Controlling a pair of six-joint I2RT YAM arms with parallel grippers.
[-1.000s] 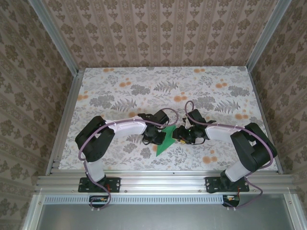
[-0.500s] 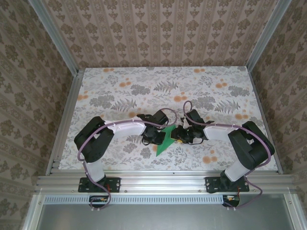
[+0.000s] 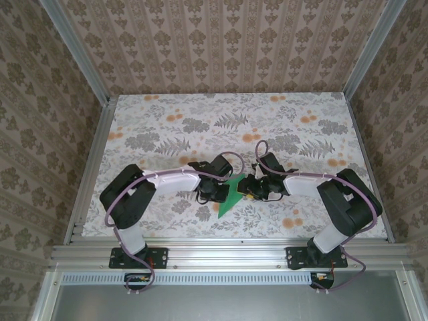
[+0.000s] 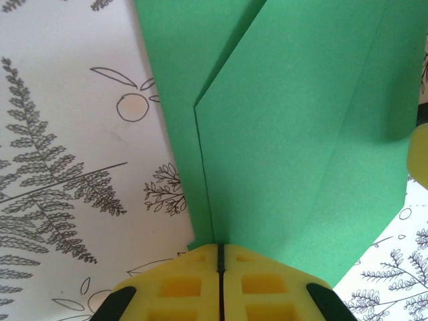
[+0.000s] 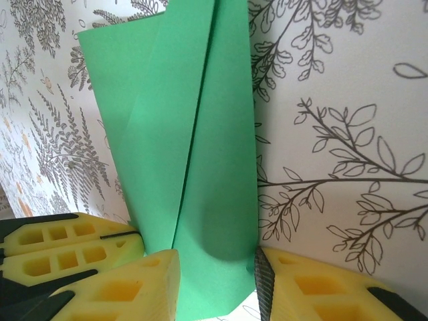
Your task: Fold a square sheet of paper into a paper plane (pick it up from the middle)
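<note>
The square sheet of paper lies folded into a narrow bright-green shape on the floral table, pointing toward the near edge. My left gripper is at its left side. In the left wrist view that gripper is shut, its tips down on the paper where a crease ends. My right gripper is at the paper's right side. In the right wrist view it stands open, one finger on each side of the paper. The left gripper's yellow fingers touch the paper's edge there.
The floral table stretches far behind the arms. Patterned walls and aluminium rails close it in on three sides. Both forearms lie low across the middle, meeting at the paper.
My right gripper has narrowed a little around the paper and edged left. The left gripper stays shut on the same spot. The paper has not moved.
</note>
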